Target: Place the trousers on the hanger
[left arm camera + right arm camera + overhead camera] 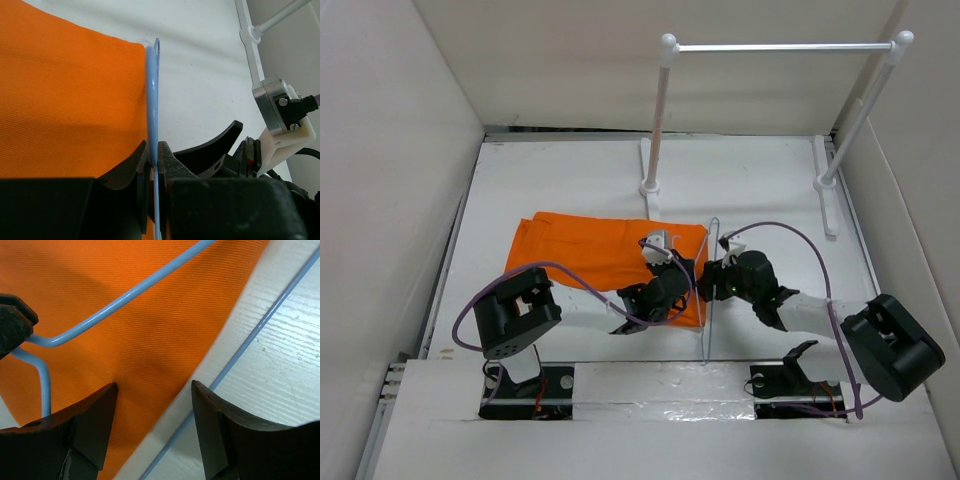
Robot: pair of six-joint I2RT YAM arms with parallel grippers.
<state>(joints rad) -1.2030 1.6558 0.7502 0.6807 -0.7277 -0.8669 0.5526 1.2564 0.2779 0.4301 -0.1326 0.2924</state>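
The orange trousers (590, 250) lie folded flat on the white table, left of centre. The pale blue hanger (708, 290) stands on edge along their right end. My left gripper (672, 285) is shut on a hanger wire (152, 100), with the trousers (65, 105) to the left of it. My right gripper (712, 282) is open just right of the left one; its fingers (95, 415) straddle the trousers' edge (140, 330) and a hanger wire (250, 340) on the table. Another hanger wire (125, 295) crosses above the cloth.
A white two-post rack (780, 47) with a silver crossbar stands at the back right, its feet (828, 190) on the table. White walls enclose the table on three sides. Purple cables loop from both arms.
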